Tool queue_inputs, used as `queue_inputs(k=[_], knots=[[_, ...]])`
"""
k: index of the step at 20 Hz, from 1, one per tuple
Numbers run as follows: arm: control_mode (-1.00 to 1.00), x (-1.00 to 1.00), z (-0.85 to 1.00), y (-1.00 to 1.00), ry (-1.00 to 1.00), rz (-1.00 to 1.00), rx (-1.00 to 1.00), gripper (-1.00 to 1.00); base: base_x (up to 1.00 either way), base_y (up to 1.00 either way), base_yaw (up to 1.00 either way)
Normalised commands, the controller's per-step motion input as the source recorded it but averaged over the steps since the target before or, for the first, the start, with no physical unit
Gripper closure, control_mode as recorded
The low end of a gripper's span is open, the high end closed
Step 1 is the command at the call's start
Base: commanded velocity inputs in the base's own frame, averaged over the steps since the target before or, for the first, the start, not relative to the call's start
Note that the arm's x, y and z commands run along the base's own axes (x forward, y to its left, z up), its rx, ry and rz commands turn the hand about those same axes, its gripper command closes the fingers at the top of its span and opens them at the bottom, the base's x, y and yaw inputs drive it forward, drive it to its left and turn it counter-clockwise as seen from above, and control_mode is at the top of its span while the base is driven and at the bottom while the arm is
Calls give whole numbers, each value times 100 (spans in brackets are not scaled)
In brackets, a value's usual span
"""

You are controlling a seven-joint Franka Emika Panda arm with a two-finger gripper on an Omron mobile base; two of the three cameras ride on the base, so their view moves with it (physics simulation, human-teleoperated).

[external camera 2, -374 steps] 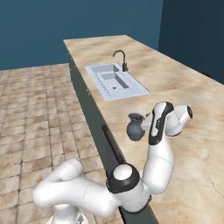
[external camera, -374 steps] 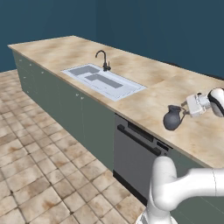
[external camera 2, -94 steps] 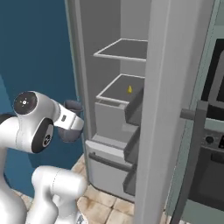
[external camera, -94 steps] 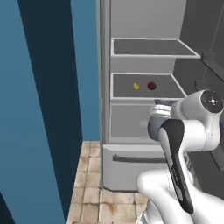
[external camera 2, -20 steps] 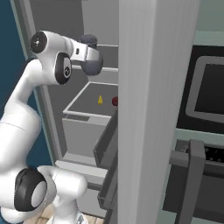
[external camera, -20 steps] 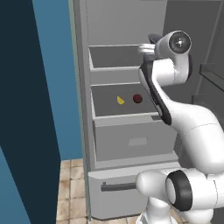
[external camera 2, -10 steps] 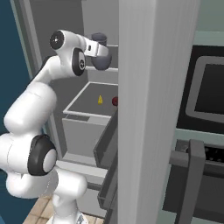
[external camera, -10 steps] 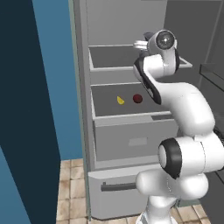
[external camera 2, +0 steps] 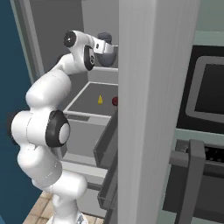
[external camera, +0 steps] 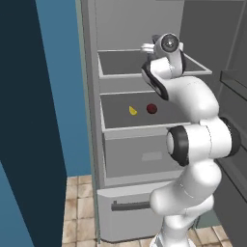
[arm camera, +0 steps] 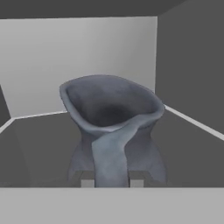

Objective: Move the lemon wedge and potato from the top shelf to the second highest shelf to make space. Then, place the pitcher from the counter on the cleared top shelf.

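**Fridge shelves and contents: current positions**

The pitcher point(arm camera: 111, 131), dark blue-grey with a flared rim and a handle facing the camera, stands upright in the hand view over the top shelf point(external camera: 125, 60), a thin-rimmed dark grey panel. On the second highest shelf point(external camera: 144, 126), with its thick pale front band, the yellow lemon wedge point(external camera: 132, 110) lies at 9 o'clock of the maroon potato point(external camera: 152, 108), near it but apart.
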Motion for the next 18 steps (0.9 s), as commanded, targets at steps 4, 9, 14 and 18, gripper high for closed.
queue_inputs(k=[4,9,14,18], knots=[[-100,70,-21,-5,0,0,0,100,0,0,0],[-100,71,-25,0,0,0,0,100,0,0,0],[-100,64,-26,0,0,0,0,100,0,0,0],[-100,47,-32,0,0,0,-2,-100,0,0,0]])
